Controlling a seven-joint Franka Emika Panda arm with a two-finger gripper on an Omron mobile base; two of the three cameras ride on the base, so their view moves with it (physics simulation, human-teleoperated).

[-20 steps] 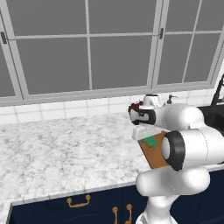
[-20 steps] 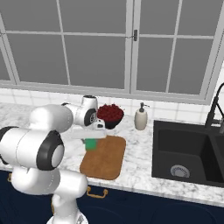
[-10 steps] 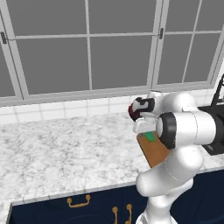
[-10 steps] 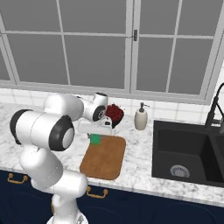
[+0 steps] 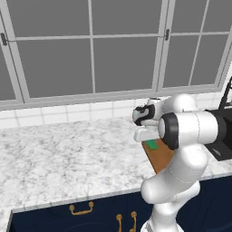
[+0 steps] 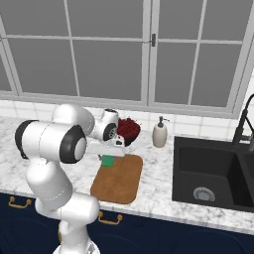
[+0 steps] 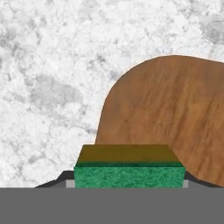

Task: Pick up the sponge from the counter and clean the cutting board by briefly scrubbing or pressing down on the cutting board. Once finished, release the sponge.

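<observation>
My gripper is shut on the sponge, a small green block with a tan layer. It hangs at the far left corner of the brown cutting board. In the hand view the sponge sits between the dark fingertips, with the cutting board beyond it and marbled counter around. From the left base view the sponge shows under the gripper at the edge of the cutting board. Whether the sponge touches the board I cannot tell.
A dark bowl of red fruit and a cream soap dispenser stand behind the board near the tiled wall. A black sink with a faucet lies to the right. Wide marbled counter stretches left.
The arm's elbow has swung and its joints have turned. The hand, still holding the sponge, has shifted only a little over the board's far left corner.
</observation>
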